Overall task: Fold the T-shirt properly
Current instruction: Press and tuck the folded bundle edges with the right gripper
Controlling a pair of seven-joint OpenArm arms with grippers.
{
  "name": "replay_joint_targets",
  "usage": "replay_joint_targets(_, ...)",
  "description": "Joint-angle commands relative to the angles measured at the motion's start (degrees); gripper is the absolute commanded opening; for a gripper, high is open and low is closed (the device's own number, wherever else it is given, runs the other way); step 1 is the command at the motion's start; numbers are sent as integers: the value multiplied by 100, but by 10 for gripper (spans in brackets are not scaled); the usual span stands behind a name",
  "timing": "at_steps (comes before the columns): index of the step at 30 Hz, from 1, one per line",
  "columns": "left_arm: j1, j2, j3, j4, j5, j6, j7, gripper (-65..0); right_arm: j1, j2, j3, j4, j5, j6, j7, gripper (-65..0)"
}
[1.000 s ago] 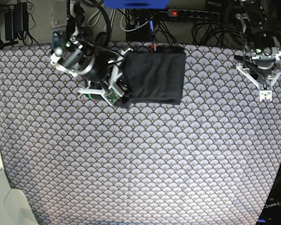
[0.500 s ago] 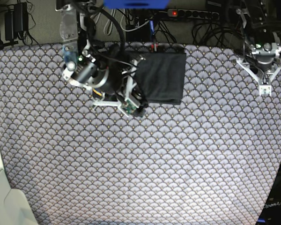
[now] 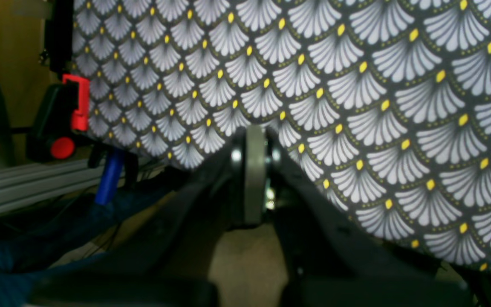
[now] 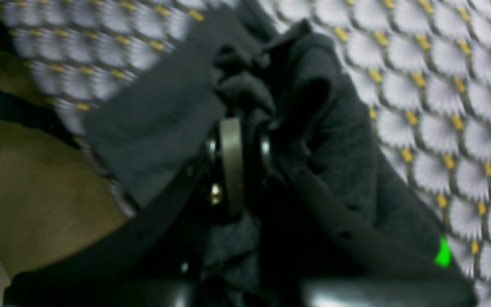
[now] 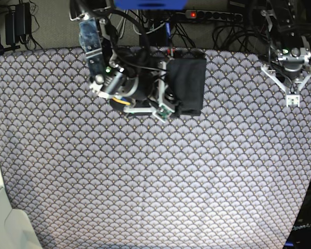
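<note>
A scallop-print cloth (image 5: 155,176) is covering the whole table, grey fans with small yellow dots spreading from edge to edge. Near the far edge of it, a little right of centre in the base view, the T-shirt (image 5: 189,83) is lying as a compact dark block, already folded narrow, with its left side bunching upward. The right gripper (image 5: 168,104) is pressing into that bunched side, and in the right wrist view its jaws are pinching a gathered fold of the charcoal fabric (image 4: 335,140) between them, with more cloth draping around both fingers. Well apart, at the table's far right corner, the left gripper (image 5: 293,98) is hovering above the patterned cloth (image 3: 377,106) with its jaws closed together on nothing, pointing down toward the cloth's edge.
</note>
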Motion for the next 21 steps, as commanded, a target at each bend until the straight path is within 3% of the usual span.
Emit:
replay_joint_targets(1,-15,-60,-35,112,46,39,-76,-647,87,-63,-61,91,114,-3,138,-650)
replay_joint_targets(10,2,-60,-26,112,46,39,-76,-647,201,-177,-149,47,114,-3,147,-648)
replay_joint_targets(17,-6,-60,-26,147,46,39,-76,-647,219,-186,-202,-76,140,-3,156,-514)
replay_joint_targets(21,-15,-60,-9,147,46,39,-76,-647,210,-151,-730,-58,131,-3,156,-435)
